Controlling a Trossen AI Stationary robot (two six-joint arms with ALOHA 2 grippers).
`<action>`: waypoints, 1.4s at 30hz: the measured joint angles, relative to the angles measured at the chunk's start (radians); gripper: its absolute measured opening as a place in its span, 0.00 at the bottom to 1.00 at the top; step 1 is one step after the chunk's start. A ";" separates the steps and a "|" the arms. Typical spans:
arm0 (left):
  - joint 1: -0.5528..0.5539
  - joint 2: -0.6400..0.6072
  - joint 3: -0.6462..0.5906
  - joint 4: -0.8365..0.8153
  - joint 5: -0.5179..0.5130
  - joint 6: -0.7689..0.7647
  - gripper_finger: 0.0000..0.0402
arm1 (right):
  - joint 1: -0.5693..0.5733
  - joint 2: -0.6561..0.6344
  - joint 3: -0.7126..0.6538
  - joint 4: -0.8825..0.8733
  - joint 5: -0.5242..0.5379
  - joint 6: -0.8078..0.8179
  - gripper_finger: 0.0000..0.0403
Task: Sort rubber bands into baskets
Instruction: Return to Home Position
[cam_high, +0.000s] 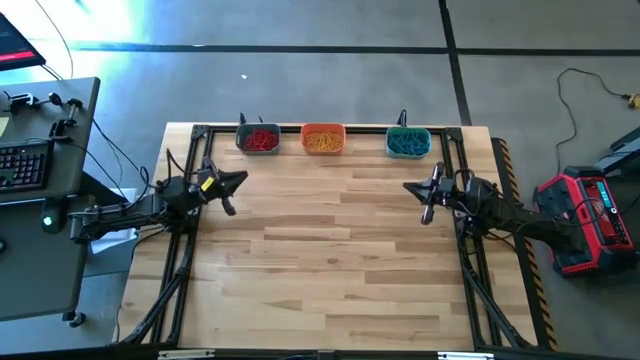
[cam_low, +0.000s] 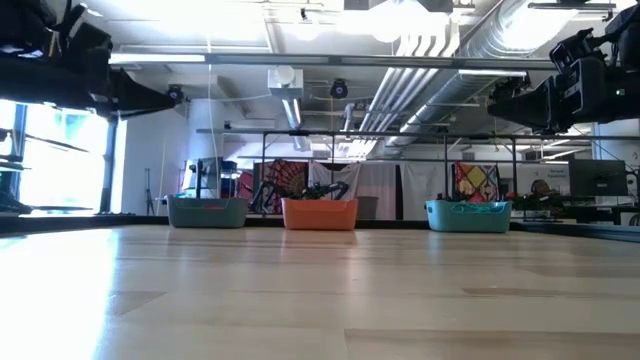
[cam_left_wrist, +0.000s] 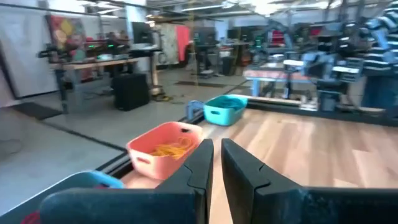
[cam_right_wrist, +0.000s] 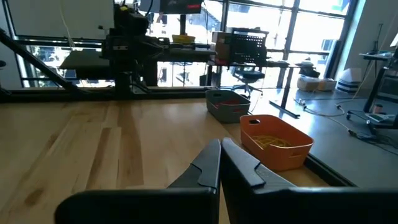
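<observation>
Three baskets stand in a row along the table's far edge. The grey-blue basket holds red rubber bands. Yellow rubber bands lie in the orange basket. The teal basket holds blue rubber bands. My left gripper hovers level above the table's left side, near the grey-blue basket, shut with nothing between its fingers. My right gripper hovers level on the right side, just short of the teal basket, shut and empty.
A black metal frame runs along the table's left, right and far edges. The bare wooden tabletop stretches between the arms and toward the near edge. Off the table are a desk with a keyboard at left and a red-black case at right.
</observation>
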 joint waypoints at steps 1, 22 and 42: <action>0.006 0.002 0.000 0.002 0.027 -0.001 0.06 | 0.000 0.000 0.000 0.000 0.000 0.000 0.00; 0.085 0.010 0.000 -0.039 0.227 -0.023 0.06 | 0.000 0.000 0.000 -0.001 0.000 0.001 0.00; 0.084 0.010 0.000 -0.039 0.231 -0.094 0.06 | 0.000 0.000 0.001 -0.001 0.000 0.001 0.00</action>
